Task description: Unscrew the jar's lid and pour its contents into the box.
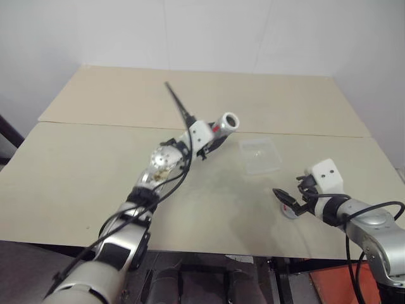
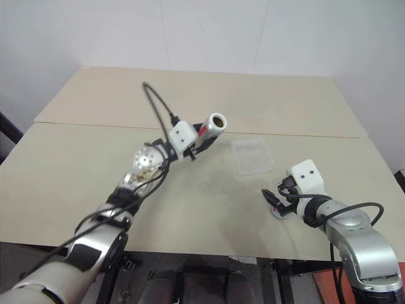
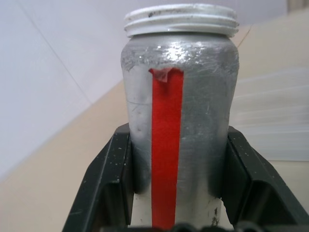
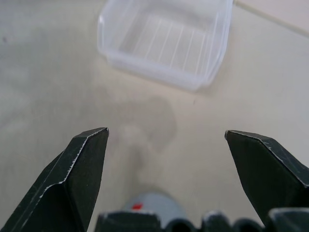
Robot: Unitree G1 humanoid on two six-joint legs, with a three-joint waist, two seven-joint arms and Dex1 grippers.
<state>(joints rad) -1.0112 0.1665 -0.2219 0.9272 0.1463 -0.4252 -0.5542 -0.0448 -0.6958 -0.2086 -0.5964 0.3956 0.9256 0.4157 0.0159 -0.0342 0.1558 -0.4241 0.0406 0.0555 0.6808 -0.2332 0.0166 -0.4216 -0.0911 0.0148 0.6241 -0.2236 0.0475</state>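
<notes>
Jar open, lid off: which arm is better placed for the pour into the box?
Left. Its gripper is shut on the open jar, tilted beside the box. The right gripper stands open over the lid.

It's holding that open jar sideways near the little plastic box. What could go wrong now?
The jar, clamped in the left gripper, lies tipped with its open mouth short of the box, so pieces might spill onto the table. The light box could also slide if bumped. The lid lies near the table's edge.

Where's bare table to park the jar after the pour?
Free: the wide stretch of table left of the left gripper holding the jar, and the far panel behind it. Crowded: between the box and the lid under the open right gripper.
</notes>
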